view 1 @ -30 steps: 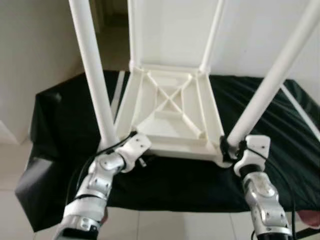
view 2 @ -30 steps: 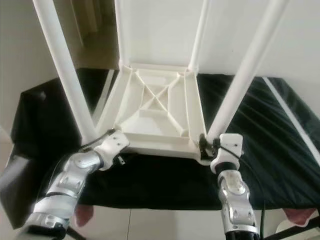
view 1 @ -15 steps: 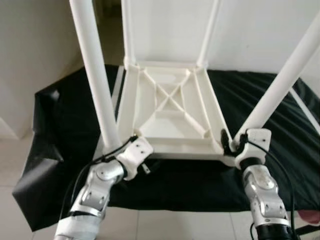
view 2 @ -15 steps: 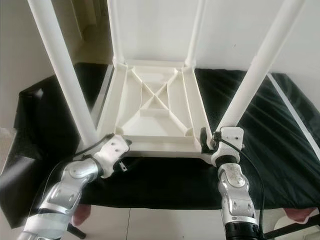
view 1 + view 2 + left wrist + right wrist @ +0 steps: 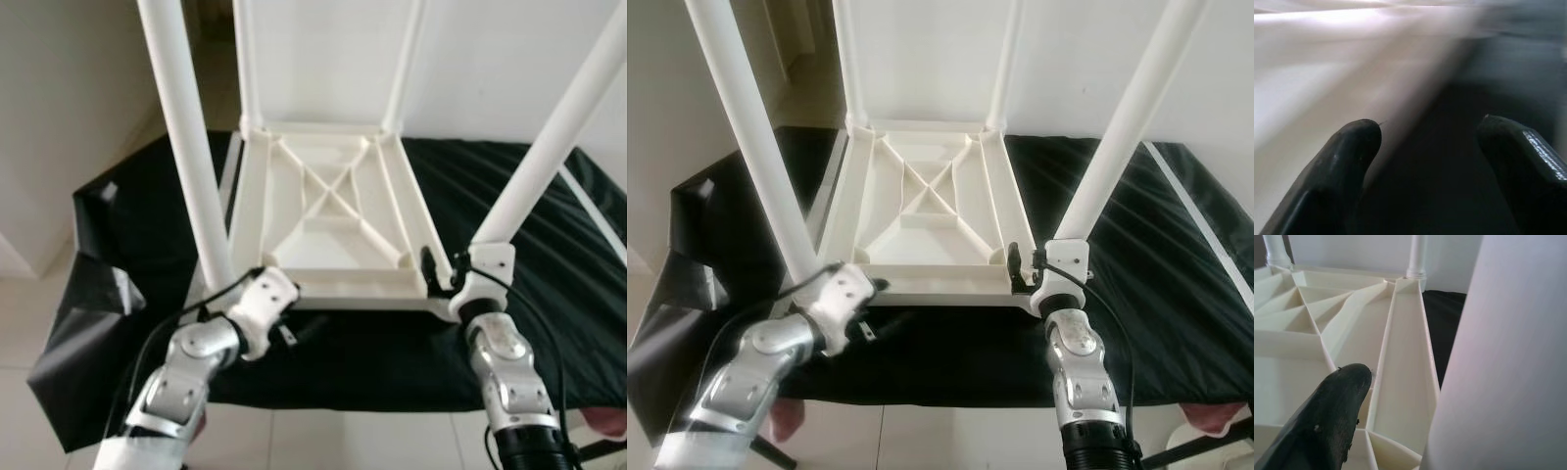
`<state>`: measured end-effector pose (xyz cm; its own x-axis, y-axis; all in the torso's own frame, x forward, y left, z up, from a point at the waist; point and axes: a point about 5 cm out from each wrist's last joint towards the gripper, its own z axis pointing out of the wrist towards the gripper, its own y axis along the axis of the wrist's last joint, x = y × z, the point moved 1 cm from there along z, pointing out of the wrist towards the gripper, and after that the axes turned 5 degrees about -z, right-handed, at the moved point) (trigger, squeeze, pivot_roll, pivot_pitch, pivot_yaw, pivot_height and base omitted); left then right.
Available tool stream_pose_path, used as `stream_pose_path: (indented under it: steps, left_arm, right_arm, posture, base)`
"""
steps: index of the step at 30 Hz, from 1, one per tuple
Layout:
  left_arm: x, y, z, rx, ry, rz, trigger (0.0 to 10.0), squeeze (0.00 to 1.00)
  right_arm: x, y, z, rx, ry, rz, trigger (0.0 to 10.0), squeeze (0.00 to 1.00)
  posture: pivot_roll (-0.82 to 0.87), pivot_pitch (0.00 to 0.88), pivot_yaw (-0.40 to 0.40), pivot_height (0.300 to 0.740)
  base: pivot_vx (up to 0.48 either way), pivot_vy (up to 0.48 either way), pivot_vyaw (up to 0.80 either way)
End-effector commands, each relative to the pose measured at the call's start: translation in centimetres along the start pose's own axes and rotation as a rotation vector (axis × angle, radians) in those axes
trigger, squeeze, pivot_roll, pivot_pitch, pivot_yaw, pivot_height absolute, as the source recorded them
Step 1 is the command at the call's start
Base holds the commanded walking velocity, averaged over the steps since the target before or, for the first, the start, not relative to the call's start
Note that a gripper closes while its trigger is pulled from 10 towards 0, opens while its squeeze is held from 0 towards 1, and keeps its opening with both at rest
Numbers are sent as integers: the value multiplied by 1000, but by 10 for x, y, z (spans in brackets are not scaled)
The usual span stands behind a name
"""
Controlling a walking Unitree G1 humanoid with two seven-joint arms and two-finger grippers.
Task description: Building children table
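Observation:
A white plastic children's table [image 5: 328, 211] lies upside down on a black cloth, with its legs pointing up. My left gripper [image 5: 1425, 142] is at the foot of the near left leg [image 5: 191, 166]. Its fingers [image 5: 1352, 147] stand open with only a blurred white and dark surface between them. My right gripper [image 5: 443, 276] is at the base of the near right leg [image 5: 549, 147]. In the right wrist view one black finger [image 5: 1344, 396] stands a little apart from that leg [image 5: 1508, 357] over the ribbed underside. The leg hides the other finger.
The black cloth [image 5: 127, 225] covers a low surface and hangs over its left edge [image 5: 78, 323]. A white strip [image 5: 598, 211] lies on the cloth at the right. Pale tiled floor [image 5: 29, 323] is at the left and a white wall [image 5: 490, 59] behind.
The table has shifted slightly. Both grippers stay at the bases of the two near legs, and the right gripper sits a little higher and further in at its corner.

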<state>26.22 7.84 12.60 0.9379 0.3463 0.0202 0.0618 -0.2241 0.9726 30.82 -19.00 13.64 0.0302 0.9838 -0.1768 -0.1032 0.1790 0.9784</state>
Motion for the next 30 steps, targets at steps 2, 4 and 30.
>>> stream_pose_path:
  steps: [2,4,30]
  left_arm:
    - [-29,24,10,-153,-160,-100,10000,0]
    - [-29,24,10,-153,-160,-100,10000,0]
    - [-36,85,36,-371,-85,-153,10000,0]
  right_arm:
    - [12,10,2,-10,-33,-14,10000,0]
    - [12,10,2,-10,-33,-14,10000,0]
    - [17,47,-1,-49,-142,-24,3882,0]
  posture:
    - [48,0,-32,740]
    - [48,0,-32,740]
    - [40,0,-48,740]
  base:
    - [0,0,0]
    - [0,0,0]
    - [0,0,0]
